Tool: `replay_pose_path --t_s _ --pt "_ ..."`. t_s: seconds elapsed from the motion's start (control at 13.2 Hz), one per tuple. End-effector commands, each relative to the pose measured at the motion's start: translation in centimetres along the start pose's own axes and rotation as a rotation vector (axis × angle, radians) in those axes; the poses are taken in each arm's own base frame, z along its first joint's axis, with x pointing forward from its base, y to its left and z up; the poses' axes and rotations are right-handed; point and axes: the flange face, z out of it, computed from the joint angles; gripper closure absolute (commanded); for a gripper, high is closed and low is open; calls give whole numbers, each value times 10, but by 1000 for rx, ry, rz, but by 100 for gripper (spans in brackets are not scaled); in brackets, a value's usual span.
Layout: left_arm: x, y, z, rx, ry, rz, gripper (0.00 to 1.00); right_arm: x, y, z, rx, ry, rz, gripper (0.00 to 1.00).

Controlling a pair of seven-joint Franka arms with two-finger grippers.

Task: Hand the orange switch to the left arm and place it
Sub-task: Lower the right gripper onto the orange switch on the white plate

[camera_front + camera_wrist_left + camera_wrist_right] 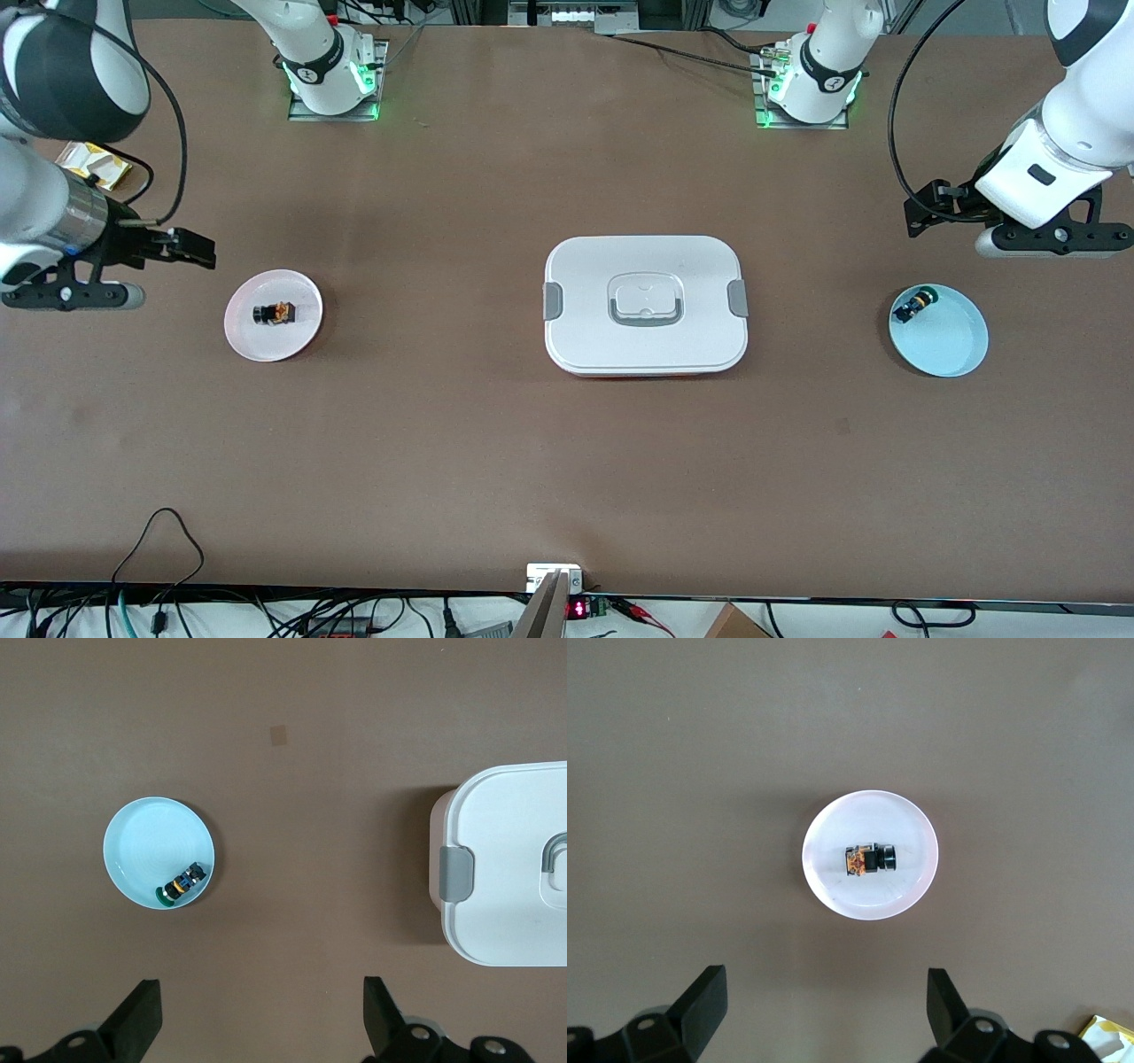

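On pink plate [301, 332], orange switch [274, 313] lengthwise tablewise

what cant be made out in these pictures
- Orange switch on the pink plate: too small in the front view to read its parts.
- Box: cut off by the left wrist view's edge.
- Yellow packet: cut by the right wrist view's corner.
- Box contents: hidden by its lid.
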Motion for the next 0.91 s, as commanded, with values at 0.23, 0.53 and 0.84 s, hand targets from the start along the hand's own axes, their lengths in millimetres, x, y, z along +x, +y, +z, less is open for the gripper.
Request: replay_pose_path --t_s 0.23,0.53,0.84 --pt "1 1 -6 -17 -6 -10 0 24 -8 62 -7 -18 9 0" --pt "1 1 -5 -17 -7 -10 0 25 7 126 -3 70 22 0" --pt "1 0 -5 -18 -6 -13 0 28 18 160 -40 55 1 0"
